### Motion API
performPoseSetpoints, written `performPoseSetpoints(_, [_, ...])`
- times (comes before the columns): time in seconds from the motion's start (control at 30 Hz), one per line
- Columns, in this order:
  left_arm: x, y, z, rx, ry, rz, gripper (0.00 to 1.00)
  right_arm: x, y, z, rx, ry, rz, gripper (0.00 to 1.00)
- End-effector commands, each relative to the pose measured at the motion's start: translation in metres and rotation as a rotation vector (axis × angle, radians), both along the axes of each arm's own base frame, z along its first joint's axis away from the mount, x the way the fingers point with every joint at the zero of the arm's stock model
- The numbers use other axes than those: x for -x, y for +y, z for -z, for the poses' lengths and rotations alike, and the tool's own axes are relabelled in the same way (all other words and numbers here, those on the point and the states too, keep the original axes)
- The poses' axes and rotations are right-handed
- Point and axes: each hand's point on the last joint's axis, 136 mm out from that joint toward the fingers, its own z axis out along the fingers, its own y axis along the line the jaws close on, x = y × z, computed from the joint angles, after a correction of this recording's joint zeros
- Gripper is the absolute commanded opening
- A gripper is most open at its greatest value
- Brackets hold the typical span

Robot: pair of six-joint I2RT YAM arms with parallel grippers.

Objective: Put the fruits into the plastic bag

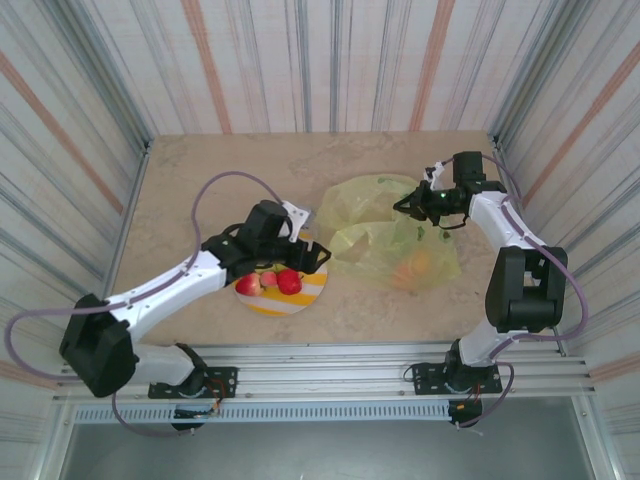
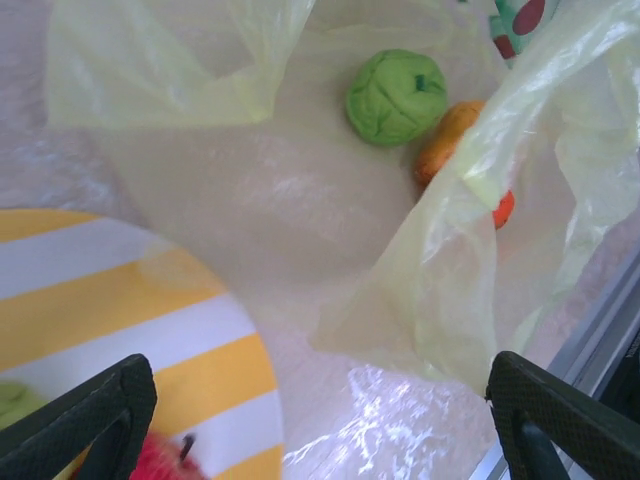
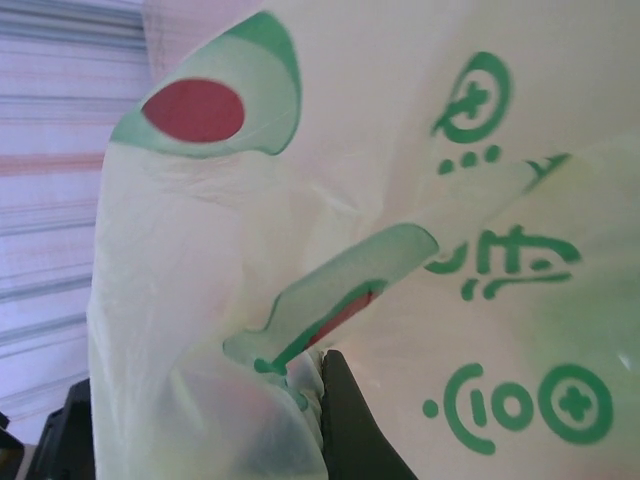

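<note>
I risk the plastic bag [image 1: 362,205] mouth collapsing if film slips from my clamped right gripper [image 1: 403,207] while my spread left gripper [image 1: 305,252] hovers at the far edge of the plate [image 1: 303,299], above the fruits [image 1: 270,282].

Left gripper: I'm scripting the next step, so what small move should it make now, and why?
Probably shift the left gripper over the plate and lower it around a red fruit. It is open and empty at the plate's edge, fruits lie on the plate, and the right gripper is shut on the plastic bag, holding its mouth up.
</note>
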Motion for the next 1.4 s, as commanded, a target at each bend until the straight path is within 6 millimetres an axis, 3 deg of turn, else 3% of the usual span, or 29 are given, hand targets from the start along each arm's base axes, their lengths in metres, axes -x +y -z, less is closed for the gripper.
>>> performPoseSetpoints(0.0, [0.014,0.04,0.007,-0.144,-0.002,-0.051,0.9,0.002,-0.005,0.012,0.02,0.027,0.0,0.0])
performPoseSetpoints(0.1, [0.024,0.068,0.01,-0.237,0.023,-0.114,0.9,0.002,-0.005,0.012,0.021,0.024,-0.002,0.0])
performPoseSetpoints(0.27, [0.045,0.083,0.012,-0.246,0.056,-0.109,0.9,0.0,-0.006,0.014,0.022,0.027,-0.002,0.0])
performPoseSetpoints(0.43, [0.043,0.108,0.021,-0.349,0.095,-0.198,0.84,0.001,-0.006,0.016,0.022,0.029,-0.006,0.0])
performPoseSetpoints(0.67, [0.017,0.092,0.024,-0.404,0.11,-0.192,0.63,0.001,-0.006,0.016,0.019,0.028,-0.005,0.0])
performPoseSetpoints(0.83, [0.003,0.084,0.038,-0.454,0.123,-0.174,0.52,0.002,-0.007,0.017,0.019,0.03,-0.003,0.0])
performPoseSetpoints(1.37, [-0.013,0.078,0.075,-0.546,0.176,-0.165,0.39,0.002,-0.007,0.017,0.021,0.032,-0.001,0.0])
